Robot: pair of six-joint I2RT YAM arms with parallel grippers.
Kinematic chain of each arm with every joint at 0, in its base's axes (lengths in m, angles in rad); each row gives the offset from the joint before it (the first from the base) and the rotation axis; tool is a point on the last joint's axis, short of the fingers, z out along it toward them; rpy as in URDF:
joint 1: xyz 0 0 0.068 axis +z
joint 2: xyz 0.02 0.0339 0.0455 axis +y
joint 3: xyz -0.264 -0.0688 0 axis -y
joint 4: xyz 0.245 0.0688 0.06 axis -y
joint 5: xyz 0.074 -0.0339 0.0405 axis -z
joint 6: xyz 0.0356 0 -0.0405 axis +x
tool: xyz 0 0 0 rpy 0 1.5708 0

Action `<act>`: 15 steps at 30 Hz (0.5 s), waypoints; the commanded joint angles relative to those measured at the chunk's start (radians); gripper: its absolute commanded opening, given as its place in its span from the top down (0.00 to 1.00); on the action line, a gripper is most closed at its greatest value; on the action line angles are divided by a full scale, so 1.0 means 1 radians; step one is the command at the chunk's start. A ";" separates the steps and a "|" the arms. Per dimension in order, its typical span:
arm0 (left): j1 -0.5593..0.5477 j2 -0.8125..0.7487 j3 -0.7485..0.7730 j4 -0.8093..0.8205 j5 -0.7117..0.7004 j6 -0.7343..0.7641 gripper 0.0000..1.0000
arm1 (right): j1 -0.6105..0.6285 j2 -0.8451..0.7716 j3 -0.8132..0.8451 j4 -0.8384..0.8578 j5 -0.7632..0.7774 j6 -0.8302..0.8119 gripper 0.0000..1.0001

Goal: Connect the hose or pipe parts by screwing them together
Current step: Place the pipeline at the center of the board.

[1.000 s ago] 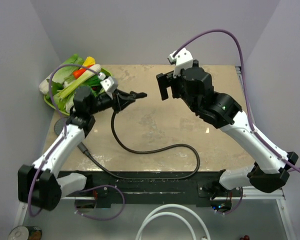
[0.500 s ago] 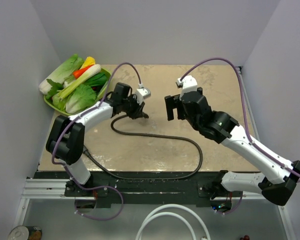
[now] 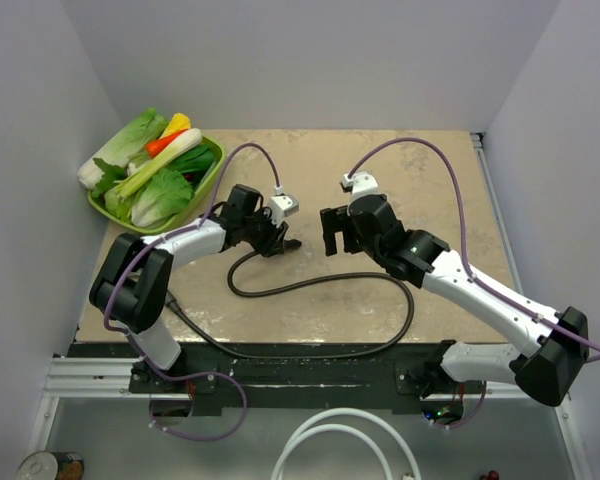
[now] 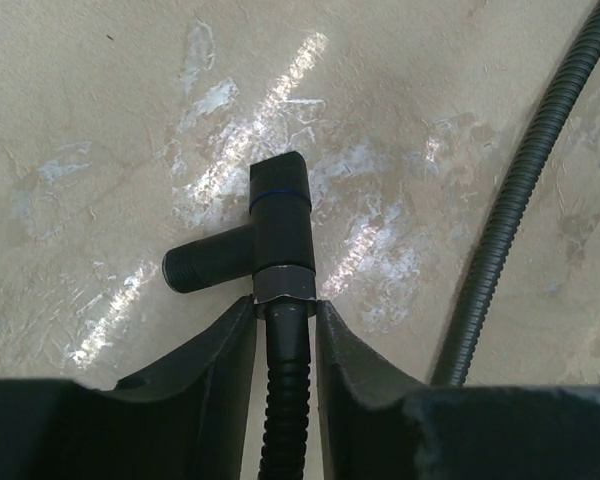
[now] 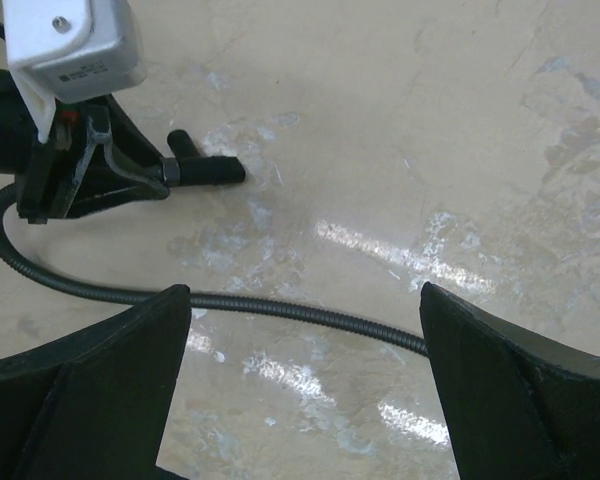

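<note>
— Right, where is the T-shaped fitting [image 4: 280,235]?
— Near mid-bench. It sits against the end nut [image 4: 284,283] of the dark hose [image 3: 320,283], which loops across the bench [image 3: 380,170].
— And your hold on it?
— My left gripper [image 4: 285,305] straddles the hose just under that nut; clamped or loose, I cannot tell. My right gripper [image 5: 302,300] hangs wide open nearby, holding nothing.
— Any lettering?
— Only a thin blue ring [image 4: 278,190] on the fitting; nothing legible to me.

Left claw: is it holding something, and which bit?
The left claw flanks the hose just behind its nut at the T-fitting; real grip cannot be told. Right claw holds nothing.
</note>
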 commanded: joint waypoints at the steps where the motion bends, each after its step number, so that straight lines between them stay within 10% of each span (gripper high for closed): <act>1: 0.001 -0.005 0.003 -0.050 0.032 0.000 0.53 | -0.020 0.008 -0.018 0.074 -0.064 0.026 0.01; 15: 0.041 -0.296 0.256 -0.372 0.009 -0.057 0.01 | -0.048 0.002 0.050 0.043 -0.113 0.017 0.01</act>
